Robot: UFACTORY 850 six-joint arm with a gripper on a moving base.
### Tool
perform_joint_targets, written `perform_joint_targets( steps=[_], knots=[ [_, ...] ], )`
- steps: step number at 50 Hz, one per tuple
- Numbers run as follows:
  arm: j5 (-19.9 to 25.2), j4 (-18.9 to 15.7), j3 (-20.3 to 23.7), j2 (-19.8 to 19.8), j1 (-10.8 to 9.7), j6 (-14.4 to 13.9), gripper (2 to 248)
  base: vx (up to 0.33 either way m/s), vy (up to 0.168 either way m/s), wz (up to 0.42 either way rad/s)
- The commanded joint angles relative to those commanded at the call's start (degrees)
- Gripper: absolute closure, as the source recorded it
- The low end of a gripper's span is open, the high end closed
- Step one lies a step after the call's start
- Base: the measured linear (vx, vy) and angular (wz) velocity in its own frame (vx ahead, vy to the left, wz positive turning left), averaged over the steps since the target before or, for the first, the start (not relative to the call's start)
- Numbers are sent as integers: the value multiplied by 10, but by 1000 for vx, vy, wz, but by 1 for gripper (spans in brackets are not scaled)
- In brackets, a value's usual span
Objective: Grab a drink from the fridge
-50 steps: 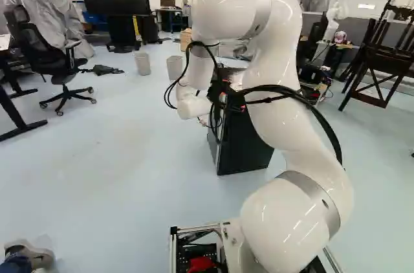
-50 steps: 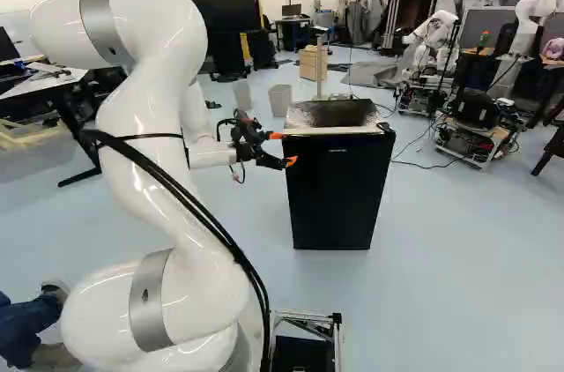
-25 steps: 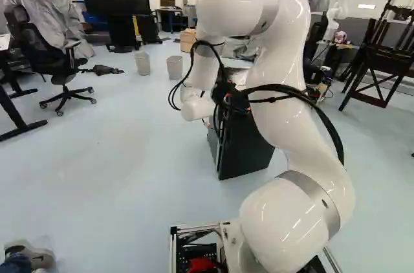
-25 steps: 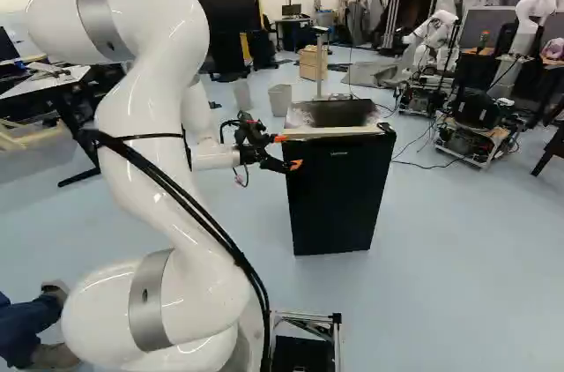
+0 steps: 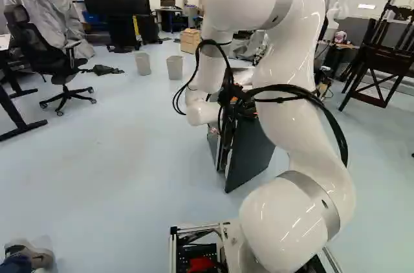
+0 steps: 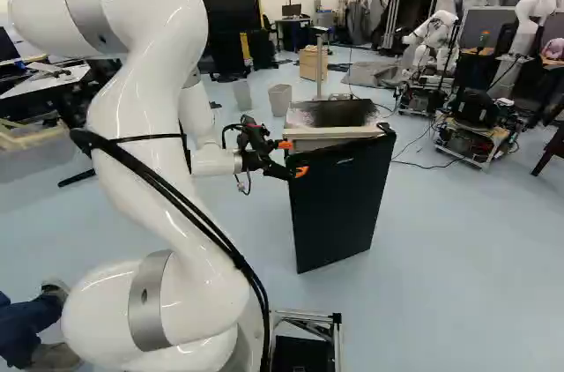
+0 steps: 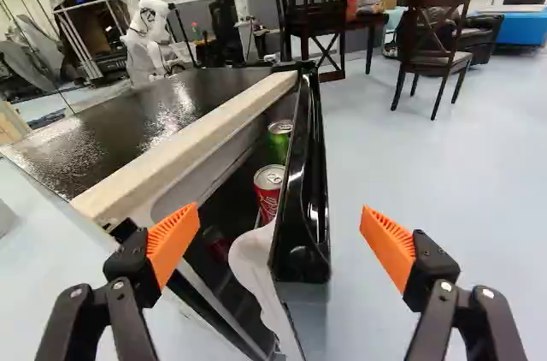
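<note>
Fridge [image 6: 330, 114] sits right of centre in the right base view, door [image 6: 339, 204] partly open, swung out from the body toward the base; so opening is under way, drink not yet taken. Arm [image 6: 145, 125] fills the left of the right base view and reaches to the door's left edge near mid-frame. Gripper [image 7: 280, 241] is spread wide, nothing gripped: orange pads well apart, door edge ahead and between them, one finger on the inner side toward the fridge body, the other on the outer side. Can't tell if the inner finger touches the door. Drinks: red can [image 7: 267, 190] and green can [image 7: 279, 140] upright along the inner side of the door, ahead of the gripper, red one nearer, green one beyond it. Something dim and red deeper inside, maybe another can, can't tell. Done: door unsealed, cans in sight. Left, by my read: widen the gap, get clear of the door edge, line up on a can, close on it, lift it out. Gap looks too tight for a clean reach as is. Risks: finger slips off the edge and door swings back, or the inner finger knocks the red can.
</note>
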Motion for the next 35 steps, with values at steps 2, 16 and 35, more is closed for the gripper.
perform_joint_targets(
  steps=[2, 16, 35],
  knots=[
    [0, 1, 6, 3, -1, 0, 3, 0, 0, 0],
    [3, 14, 45, 26, -7, 0, 3, 0, 0, 0],
    [10, 33, 96, 54, -18, 0, 3, 0, 0, 0]
  ],
)
